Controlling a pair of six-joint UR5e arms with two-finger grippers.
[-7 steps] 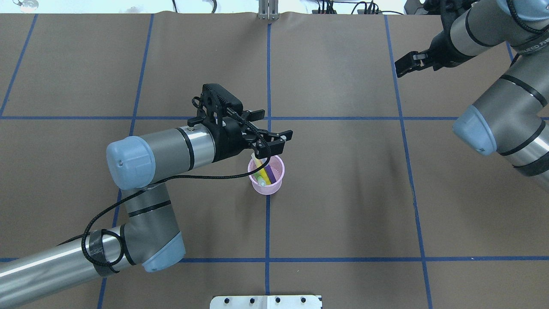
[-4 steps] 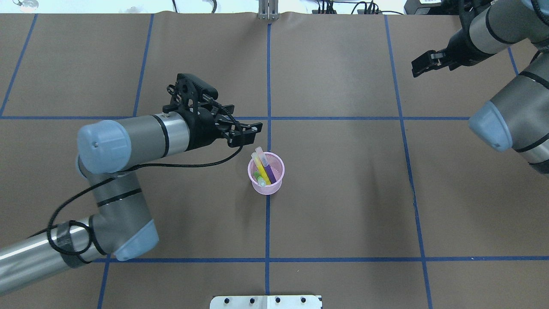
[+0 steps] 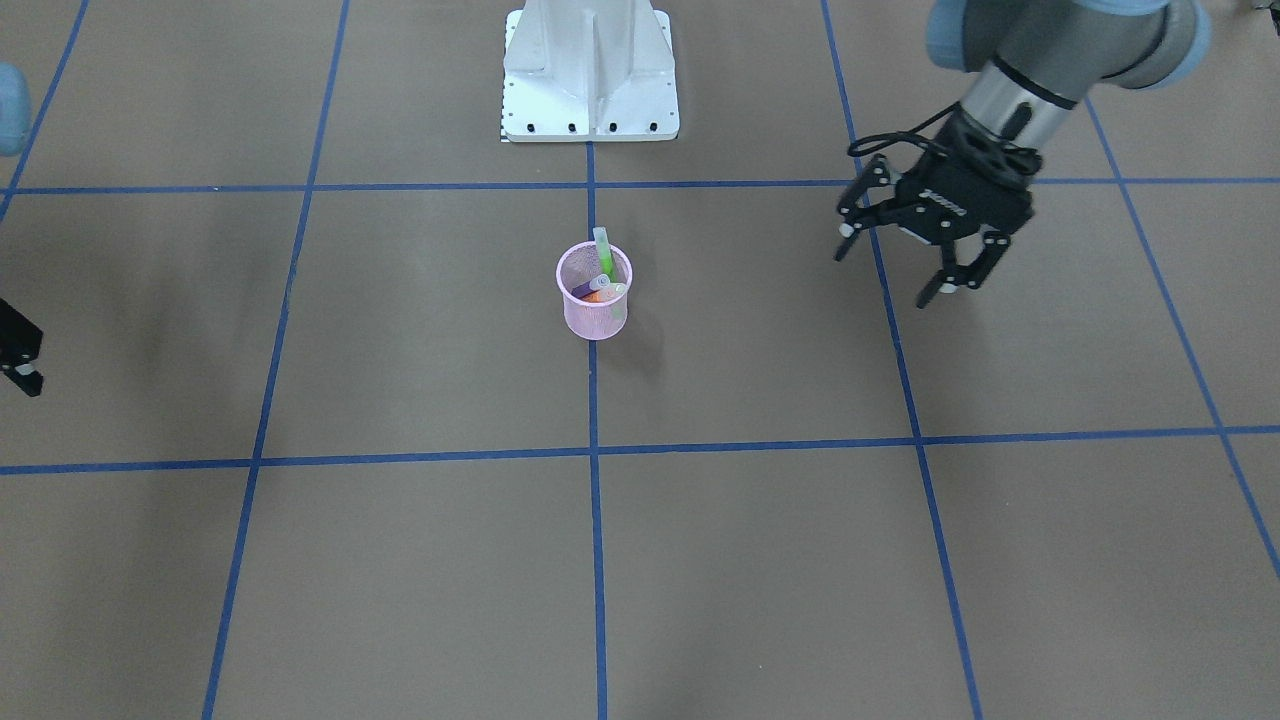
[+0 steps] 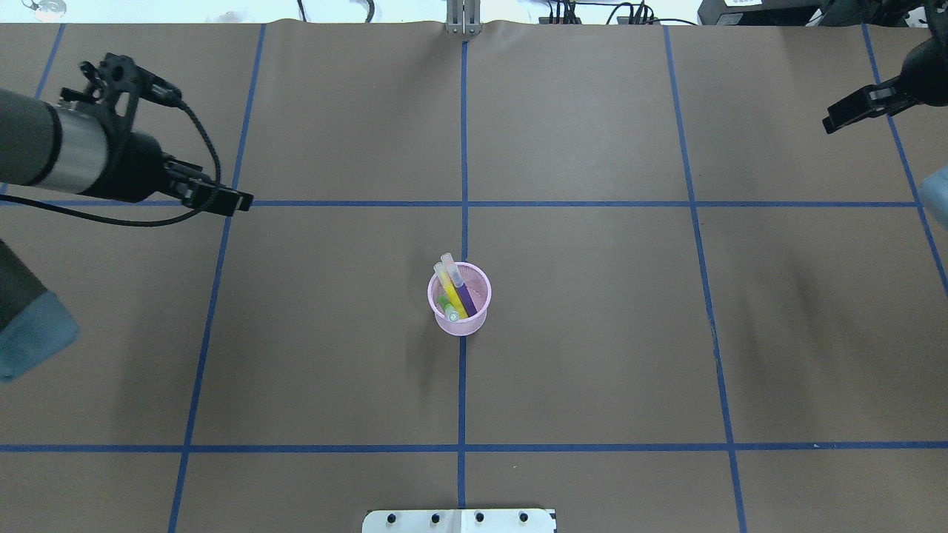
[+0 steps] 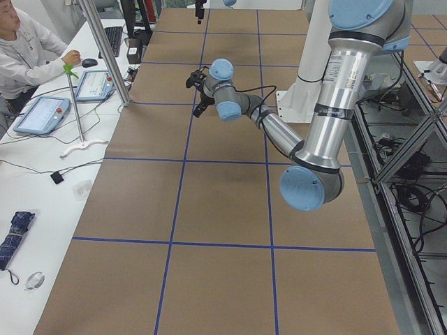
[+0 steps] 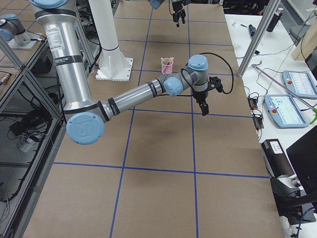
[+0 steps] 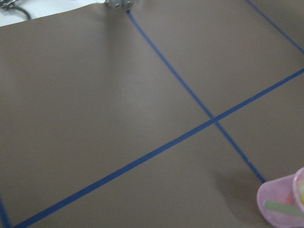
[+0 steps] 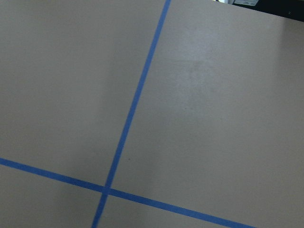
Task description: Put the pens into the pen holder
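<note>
The pink mesh pen holder (image 4: 476, 302) stands upright at the table's middle, on a blue tape line; it also shows in the front view (image 3: 585, 312), the right view (image 6: 164, 66) and the left wrist view (image 7: 278, 205). A purple pen (image 4: 464, 295), an orange-yellow pen (image 4: 451, 287) and a green pen (image 4: 449, 306) stand slanted inside it, cap ends up. My left gripper (image 3: 890, 268) is open and empty, far to the holder's left in the overhead view (image 4: 231, 200). My right gripper (image 4: 840, 118) is at the far right, seen edge-on; it is open.
The robot's white base plate (image 3: 590, 100) sits at the near table edge. Blue tape lines (image 4: 592, 203) grid the brown table. A side bench with tablets (image 5: 42, 115) and a seated person (image 5: 24, 49) lies beyond the far edge.
My left gripper has drawn back from just above the pen holder to the far left, empty. My right gripper has drawn back toward the right edge. The pens and holder have not moved.
</note>
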